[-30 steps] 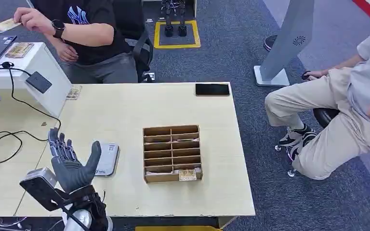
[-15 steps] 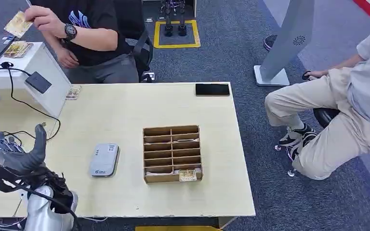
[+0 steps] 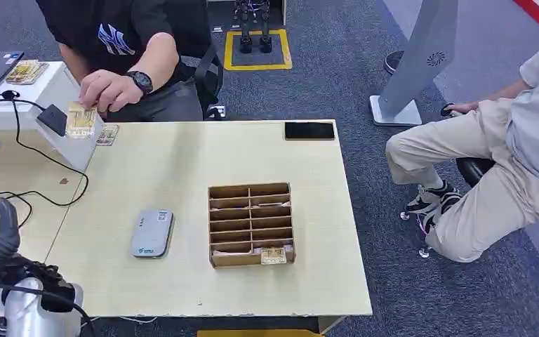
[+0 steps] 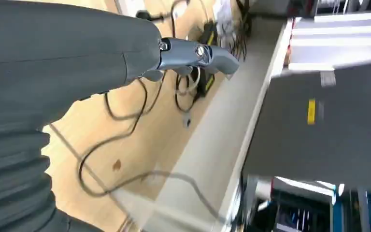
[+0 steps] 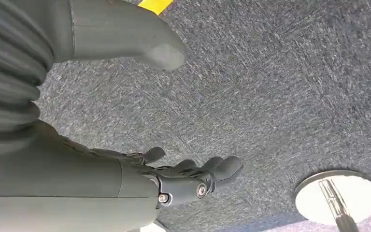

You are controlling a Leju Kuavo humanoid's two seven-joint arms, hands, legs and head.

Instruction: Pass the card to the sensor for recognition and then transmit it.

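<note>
Pulling your left hand (image 3: 0,235) back from the sensor (image 3: 151,232) to the tabletop (image 3: 182,154) edge, you hold nothing, fingers apart. The right hand (image 5: 193,176) hangs empty, loosely spread. A person's hand (image 3: 102,90) now brings the card (image 3: 81,119) down beyond the sensor, so pickup comes next.

tan card (image 3: 81,119) held flat at table's far-left corner, grey sensor (image 3: 151,232) flat on tabletop, well apart

Left hand (image 3: 3,235): pulled back from over the table to its left edge, holding nothing.
Person's hand (image 3: 105,90): brought the card (image 3: 81,119) down from the laptop to the white box's slope.
</note>
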